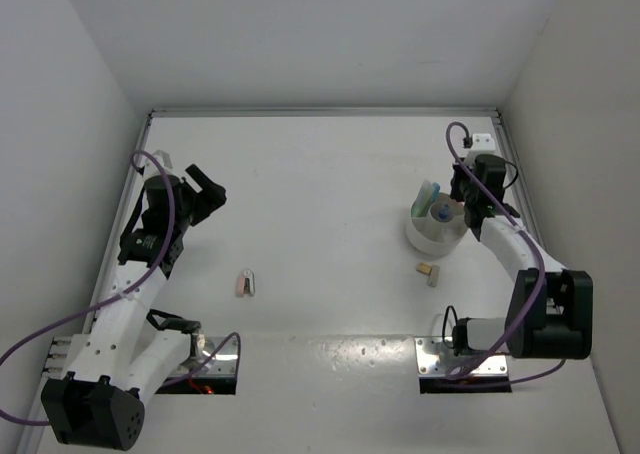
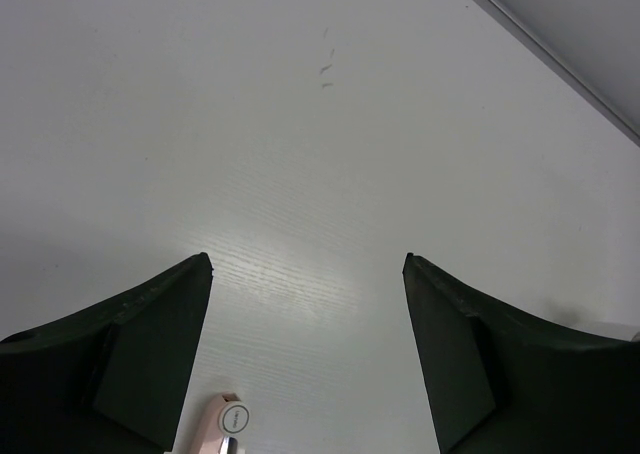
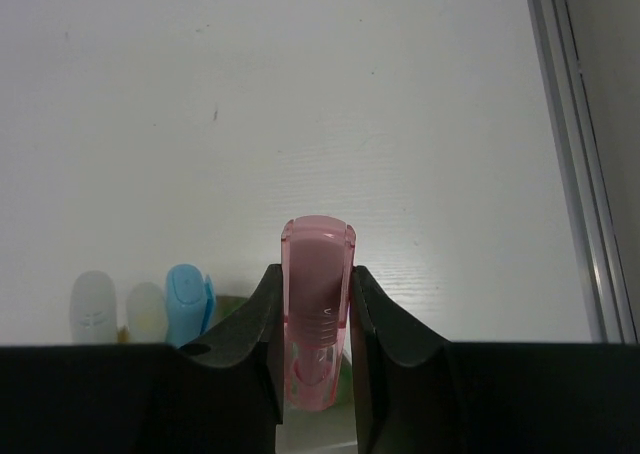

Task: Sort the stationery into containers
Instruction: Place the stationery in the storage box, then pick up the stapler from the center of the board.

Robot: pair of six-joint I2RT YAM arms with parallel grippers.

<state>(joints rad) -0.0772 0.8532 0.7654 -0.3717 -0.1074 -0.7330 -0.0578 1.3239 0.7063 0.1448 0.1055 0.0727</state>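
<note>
- Right now the right fingers are clenching a pink stick by its sides, with its rounded cap poking out past the tips.
- The right arm is hanging over the white tub, which is sitting near the right edge of the tabletop, in the far half.
- A blue cap, a yellowish cap and a whitish cap are showing just left of the held stick. They are likely sticks standing in the tub; I cannot tell which compartment.
- Step in hand, as I am judging it: delivering the pink stick to the tub, release not yet done.
- The next move is calling for lowering the stick into a free divider slot without knocking its neighbours, then opening up.
- The left fingers are standing released and wide apart over the left part of the tabletop, gripping nothing.
- Waiting to be sorted: a pink-and-white pair is lying left of centre toward the near edge, and a tan block is lying just beside the tub's near side, with another small piece close by.
</note>
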